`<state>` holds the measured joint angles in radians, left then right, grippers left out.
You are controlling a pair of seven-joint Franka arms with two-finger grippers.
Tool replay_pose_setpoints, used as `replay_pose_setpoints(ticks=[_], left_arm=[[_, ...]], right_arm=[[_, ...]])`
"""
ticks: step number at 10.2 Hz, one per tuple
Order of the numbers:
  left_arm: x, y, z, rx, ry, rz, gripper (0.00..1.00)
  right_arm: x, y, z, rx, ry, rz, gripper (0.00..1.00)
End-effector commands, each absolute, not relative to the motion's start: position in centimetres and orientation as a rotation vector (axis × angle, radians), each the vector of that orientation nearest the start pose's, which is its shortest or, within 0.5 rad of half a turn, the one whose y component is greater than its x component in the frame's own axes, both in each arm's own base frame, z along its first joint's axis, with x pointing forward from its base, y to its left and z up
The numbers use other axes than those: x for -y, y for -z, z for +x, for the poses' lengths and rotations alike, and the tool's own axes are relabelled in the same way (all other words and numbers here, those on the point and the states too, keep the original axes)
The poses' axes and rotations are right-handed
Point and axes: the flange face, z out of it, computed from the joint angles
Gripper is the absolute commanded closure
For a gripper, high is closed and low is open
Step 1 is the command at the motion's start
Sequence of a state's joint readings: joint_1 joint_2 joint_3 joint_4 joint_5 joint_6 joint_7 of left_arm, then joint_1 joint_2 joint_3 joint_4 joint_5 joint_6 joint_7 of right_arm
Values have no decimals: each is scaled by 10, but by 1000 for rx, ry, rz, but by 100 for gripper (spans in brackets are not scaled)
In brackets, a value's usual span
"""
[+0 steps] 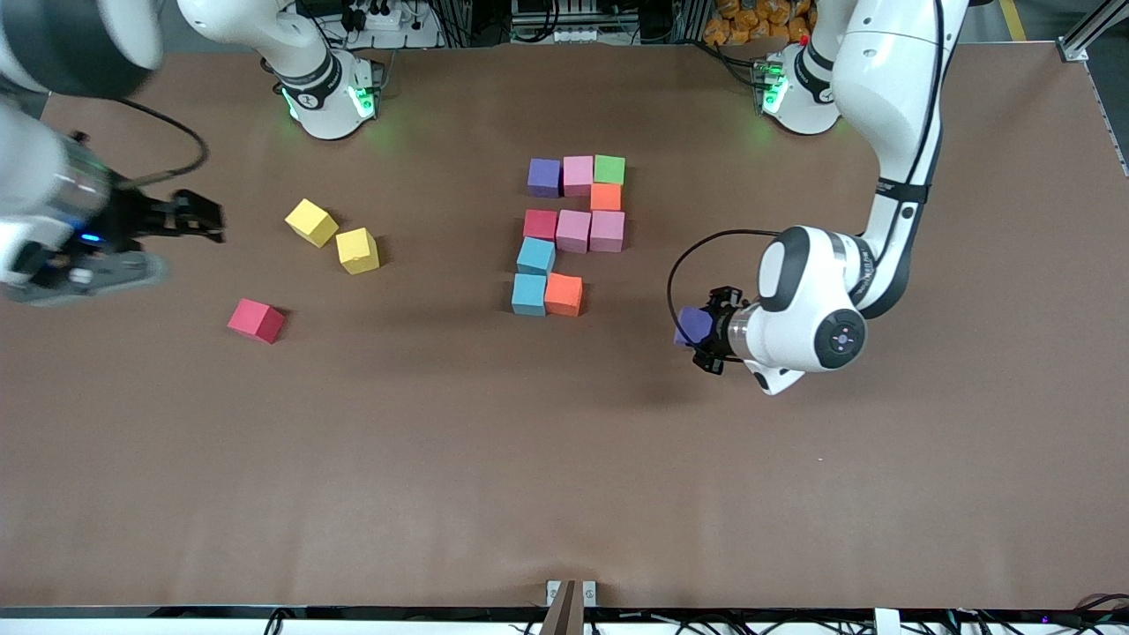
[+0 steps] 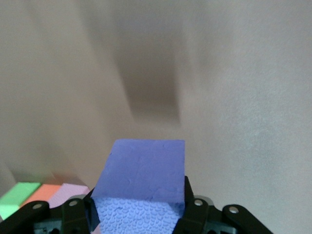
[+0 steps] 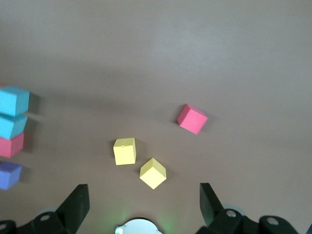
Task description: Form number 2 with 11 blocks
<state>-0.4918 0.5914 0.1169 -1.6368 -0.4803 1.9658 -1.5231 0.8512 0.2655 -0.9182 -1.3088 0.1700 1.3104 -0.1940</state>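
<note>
Ten blocks lie close together mid-table: purple [image 1: 544,177], pink [image 1: 578,175] and green [image 1: 609,169] in the row farthest from the front camera. An orange block [image 1: 605,197] comes below the green one. Then follow red [image 1: 540,224] and two pink [image 1: 573,230] [image 1: 607,231], one light blue [image 1: 535,256], and light blue [image 1: 528,294] beside orange [image 1: 563,294]. My left gripper [image 1: 699,332] [image 2: 139,217] is shut on a second purple block [image 1: 694,324] [image 2: 144,168], held above bare table toward the left arm's end of the group. My right gripper [image 1: 201,220] [image 3: 144,204] hangs open and empty.
Two yellow cubes [image 1: 310,221] [image 1: 357,250] and a loose red cube [image 1: 256,320] lie toward the right arm's end of the table, below my right gripper's view. Both arm bases [image 1: 331,97] [image 1: 794,88] stand along the table's back edge.
</note>
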Motion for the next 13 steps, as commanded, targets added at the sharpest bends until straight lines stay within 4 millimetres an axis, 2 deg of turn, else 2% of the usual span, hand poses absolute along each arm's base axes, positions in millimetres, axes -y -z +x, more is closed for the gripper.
replay_pose_setpoints(ticks=[1, 3, 4, 5, 6, 8, 9, 10, 12, 13], left_arm=[[290, -260, 592, 2060, -636, -2305, 100], [302, -252, 584, 2067, -573, -2321, 100], [303, -249, 584, 2075, -566, -2319, 100], [302, -246, 582, 2106, -539, -2308, 100], [321, -242, 573, 2117, -535, -2344, 100], [349, -234, 558, 2228, -491, -2328, 100], [360, -232, 549, 2244, -476, -2320, 100], [374, -228, 539, 2248, -447, -2322, 100], [389, -213, 518, 2258, -376, -2353, 100], [391, -208, 512, 2242, -376, -2358, 100]], right_arm=[[-7, -626, 571, 68, -271, -3078, 0], [11, -631, 568, -28, -262, -3067, 0], [50, -651, 559, -209, -196, -3046, 0], [81, -671, 546, -261, -111, -2966, 0], [89, -672, 545, -281, -92, -2928, 0], [64, -665, 557, -248, -94, -2954, 0], [45, -668, 558, -208, -95, -2968, 0], [36, -670, 558, -259, -97, -2978, 0], [37, -669, 560, -428, -103, -2977, 0], [40, -670, 562, -435, -72, -2970, 0]])
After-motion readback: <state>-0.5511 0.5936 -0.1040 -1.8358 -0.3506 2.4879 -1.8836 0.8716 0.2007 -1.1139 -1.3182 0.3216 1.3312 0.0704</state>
